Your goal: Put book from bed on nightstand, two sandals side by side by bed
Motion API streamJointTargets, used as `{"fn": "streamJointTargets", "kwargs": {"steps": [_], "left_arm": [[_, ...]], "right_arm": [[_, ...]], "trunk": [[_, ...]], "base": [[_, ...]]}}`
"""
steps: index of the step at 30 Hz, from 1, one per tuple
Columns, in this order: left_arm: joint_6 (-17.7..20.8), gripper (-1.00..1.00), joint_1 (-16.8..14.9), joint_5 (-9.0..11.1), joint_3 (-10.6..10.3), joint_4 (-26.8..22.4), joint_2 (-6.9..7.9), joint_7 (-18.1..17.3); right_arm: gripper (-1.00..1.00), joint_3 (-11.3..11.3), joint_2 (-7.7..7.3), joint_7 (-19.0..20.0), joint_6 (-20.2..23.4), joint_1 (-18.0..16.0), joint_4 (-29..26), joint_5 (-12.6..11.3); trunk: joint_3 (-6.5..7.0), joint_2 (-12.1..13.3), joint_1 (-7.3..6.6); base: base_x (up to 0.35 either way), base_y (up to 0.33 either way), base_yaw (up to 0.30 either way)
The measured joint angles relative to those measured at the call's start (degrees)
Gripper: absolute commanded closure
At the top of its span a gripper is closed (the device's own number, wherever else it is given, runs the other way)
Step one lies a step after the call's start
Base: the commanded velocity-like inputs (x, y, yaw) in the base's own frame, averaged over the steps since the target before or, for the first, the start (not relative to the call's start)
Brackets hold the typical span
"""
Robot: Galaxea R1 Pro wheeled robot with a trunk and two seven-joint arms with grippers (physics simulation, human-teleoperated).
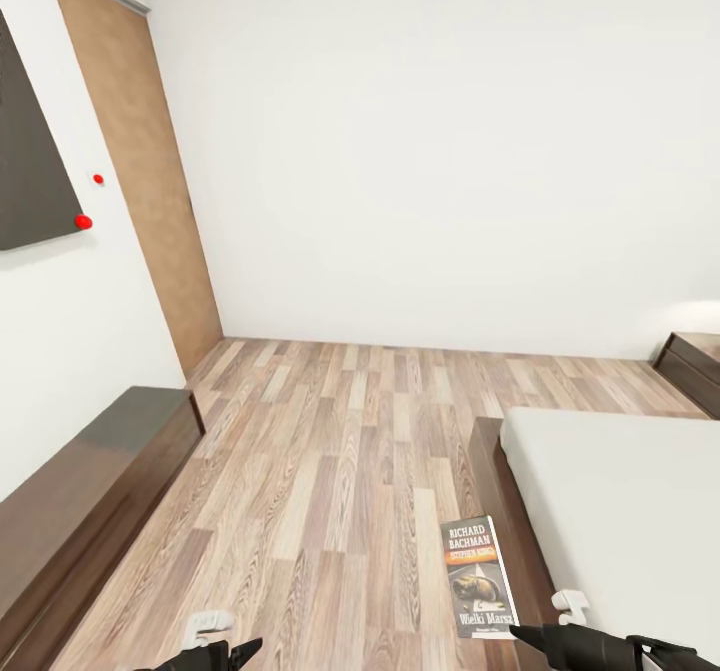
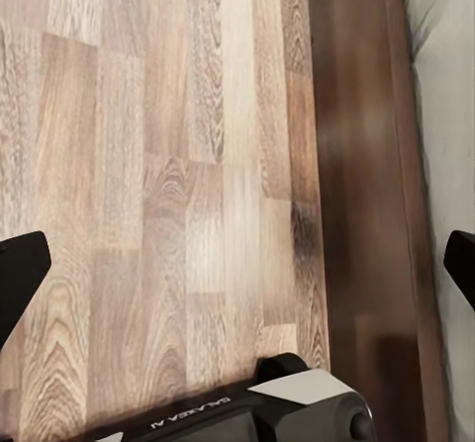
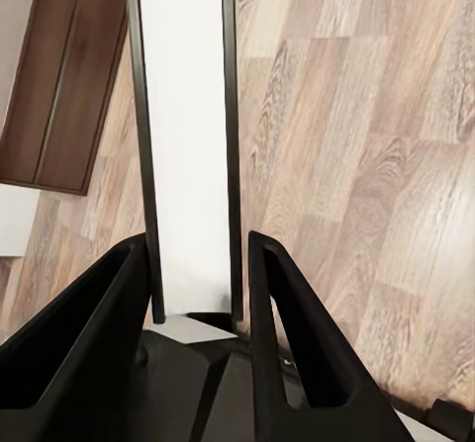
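one book, one bed, and two grippers, the left gripper and the right gripper. also two red dots on the wall, and one long low cabinet.

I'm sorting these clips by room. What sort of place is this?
Most likely a bedroom: a low bed with a grey mattress on a dark wooden base, wood-plank floor, white walls, and a book held in the right gripper.
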Motion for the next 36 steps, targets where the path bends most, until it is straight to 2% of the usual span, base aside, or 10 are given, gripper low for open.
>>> {"fn": "streamJointTargets", "kwargs": {"steps": [17,36], "left_arm": [[0.00,-1.00,0.00,0.00,0.00,0.00,-0.02,0.05],[0.00,-1.00,0.00,0.00,-0.01,0.00,0.01,0.03]], "right_arm": [[1.00,-0.02,0.00,0.00,0.00,-0.03,0.00,0.00],[1.00,0.02,0.00,-0.07,0.00,-0.01,0.01,0.01]], "trunk": [[1.56,0.00,0.00],[1.70,0.01,0.00]], "base": [[0.000,0.000,0.000],[0.000,0.000,0.000]]}}
